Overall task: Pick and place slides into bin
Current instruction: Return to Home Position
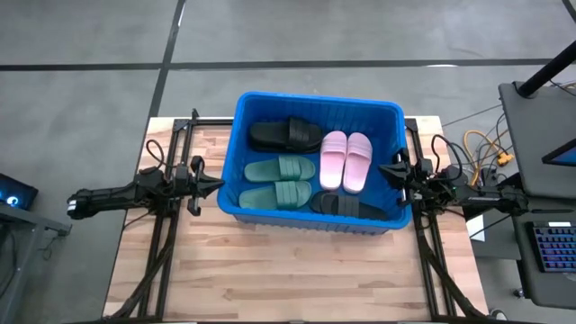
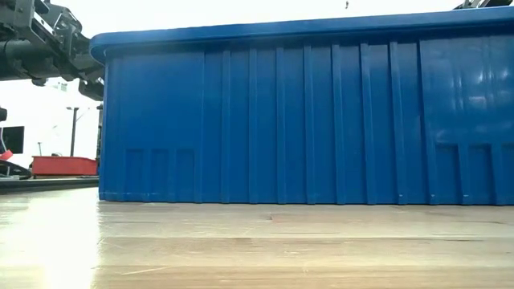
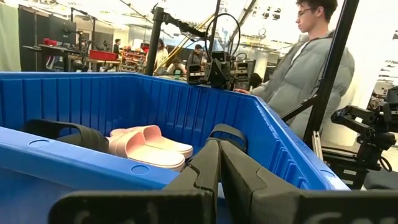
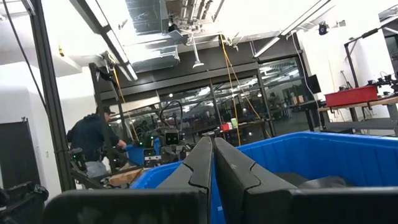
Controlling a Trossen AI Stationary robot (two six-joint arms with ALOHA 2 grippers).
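The blue bin (image 1: 317, 108) stands by its base on the wooden table (image 2: 241, 241), near the middle. Inside lie a pink pair of slides (image 1: 346, 160), a green pair (image 1: 280, 180), one black slide (image 1: 285, 135) at the far left and another black one (image 1: 347, 205) at the near right. My left gripper (image 1: 219, 184) is shut just outside the bin's left wall, level with the rim (image 3: 87, 163). My right gripper (image 1: 382, 168) is shut at the bin's right rim. Both hold nothing. The left wrist view shows the pink pair (image 3: 149, 146) over the rim.
Bare table lies in front of the bin (image 1: 297, 279). A desk with a keyboard (image 1: 551, 245) stands right of the table. A person in a grey jacket (image 3: 311, 68) stands beyond the right arm, another person (image 4: 93, 146) farther off in the room.
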